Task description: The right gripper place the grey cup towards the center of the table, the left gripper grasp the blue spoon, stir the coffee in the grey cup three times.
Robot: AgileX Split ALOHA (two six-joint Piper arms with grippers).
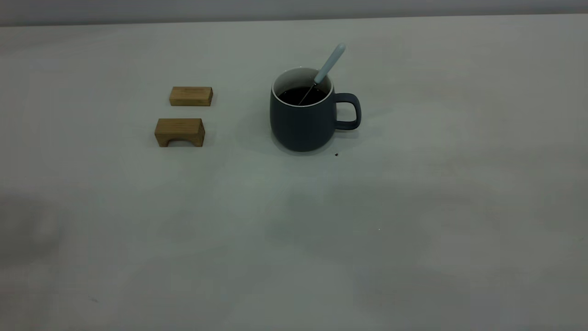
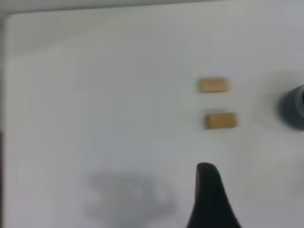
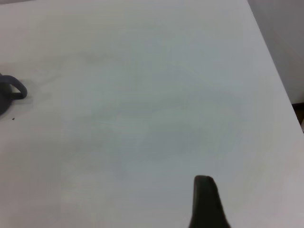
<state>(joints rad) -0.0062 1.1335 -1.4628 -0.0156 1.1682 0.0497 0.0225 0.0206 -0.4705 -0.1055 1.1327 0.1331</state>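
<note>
The grey cup [image 1: 303, 124] stands upright near the middle of the surface [image 1: 413, 230], its loop handle turned toward the right arm's side. It is a rounded, matte, slate-coloured mug with a white inside and a thin white rim line. It holds the coffee [image 1: 298, 95], a dark, nearly black liquid, flat and glossy. The blue spoon [image 1: 328, 66] stands in the coffee, leaning against the rim on the handle side, its pale rounded handle pointing up and out and its thin grey neck running down into the liquid (the bowl is hidden below). A tiny dark speck [image 1: 336, 155] lies just beside the cup's base.

Well apart toward the left arm's side lie two brown wooden blocks: a plain bar [image 1: 191, 96] and an arched block [image 1: 179, 132].

Only one dark fingertip of the left gripper [image 2: 209, 199] shows, and likewise of the right gripper [image 3: 205, 202]; I cannot tell how wide either stands.
</note>
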